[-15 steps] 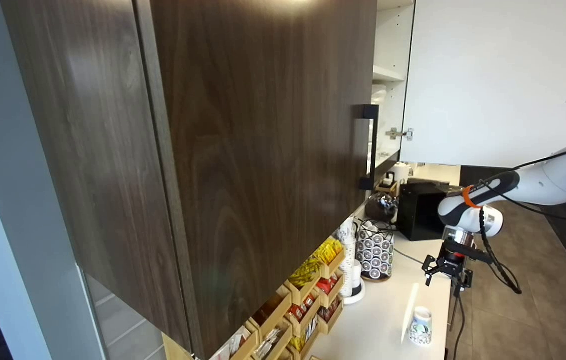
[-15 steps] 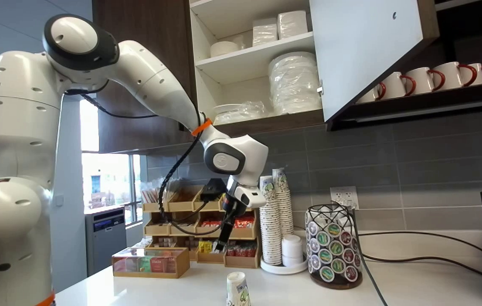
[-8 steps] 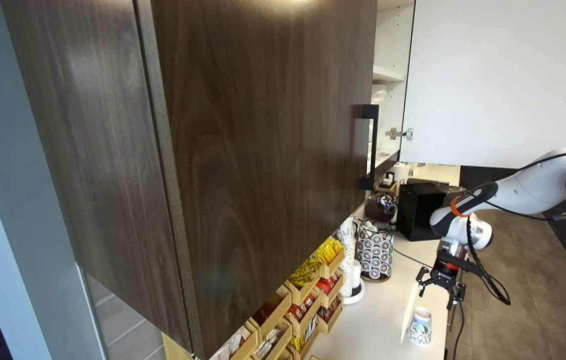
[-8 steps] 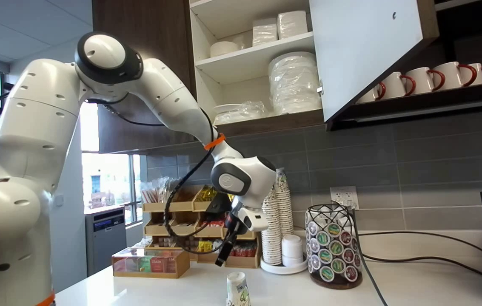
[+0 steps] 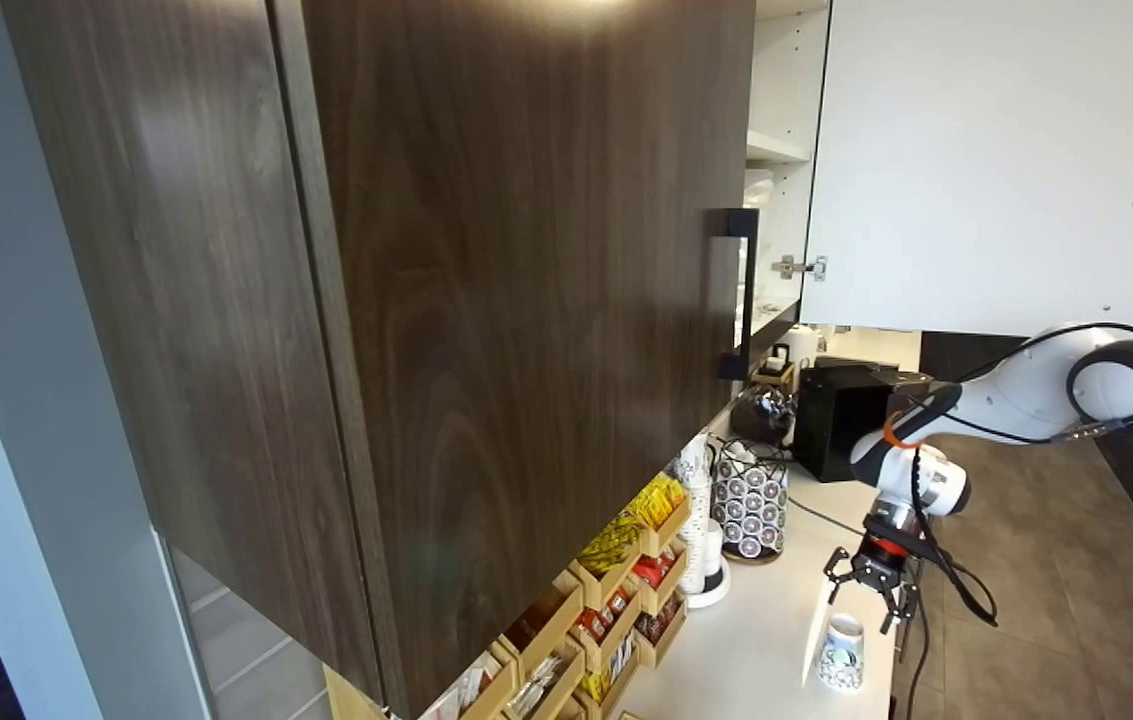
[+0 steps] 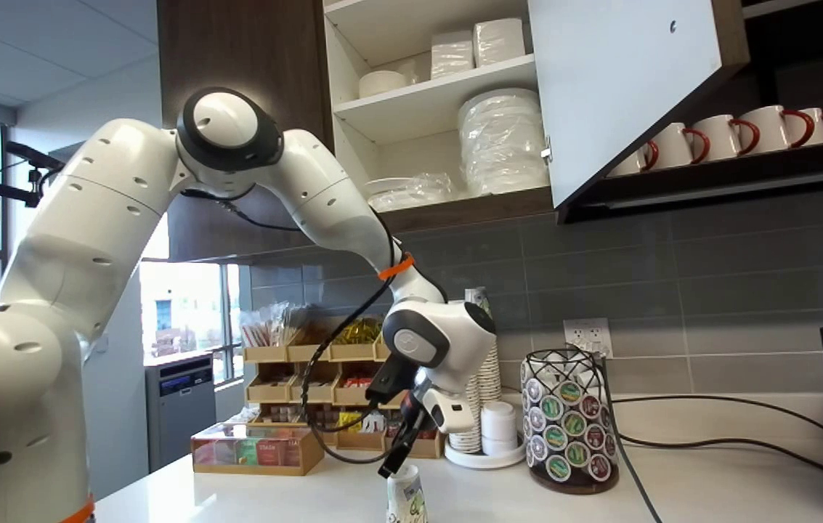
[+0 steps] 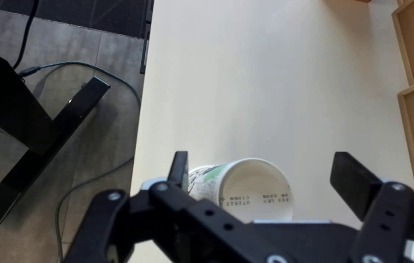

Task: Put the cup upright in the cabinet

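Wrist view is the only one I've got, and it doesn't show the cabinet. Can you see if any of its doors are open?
Observer: Yes, in both exterior views one door of the cabinet stands open.
Operator: What's inside, down low?
Observer: In an exterior view, a tall stack of wrapped white dishes, with a lower wrapped pile beside it.
Operator: And how high am I compared with all that?
Observer: Lower: in both exterior views the gripper is below the level of the cabinet's underside.
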Robot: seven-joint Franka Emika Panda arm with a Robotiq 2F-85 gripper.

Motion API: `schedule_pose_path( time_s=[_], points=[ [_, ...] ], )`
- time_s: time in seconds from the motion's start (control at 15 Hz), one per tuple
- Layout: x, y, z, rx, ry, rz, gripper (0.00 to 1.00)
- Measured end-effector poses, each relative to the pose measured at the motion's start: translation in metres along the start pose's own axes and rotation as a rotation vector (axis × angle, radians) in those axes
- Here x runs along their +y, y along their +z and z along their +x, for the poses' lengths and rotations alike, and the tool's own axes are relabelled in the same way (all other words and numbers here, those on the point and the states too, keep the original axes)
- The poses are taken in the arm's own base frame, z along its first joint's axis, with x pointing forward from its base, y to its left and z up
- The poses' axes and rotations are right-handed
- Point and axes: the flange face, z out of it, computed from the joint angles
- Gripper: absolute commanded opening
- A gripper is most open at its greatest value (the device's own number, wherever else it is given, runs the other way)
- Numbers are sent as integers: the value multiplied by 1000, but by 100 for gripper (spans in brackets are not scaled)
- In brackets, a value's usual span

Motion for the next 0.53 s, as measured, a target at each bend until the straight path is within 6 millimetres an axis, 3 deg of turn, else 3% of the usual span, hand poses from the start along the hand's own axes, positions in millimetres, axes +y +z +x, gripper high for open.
schedule_pose_path(
  time_s=[0.53],
  points=[
    [3,7,30,-98,44,32,100]
  ],
)
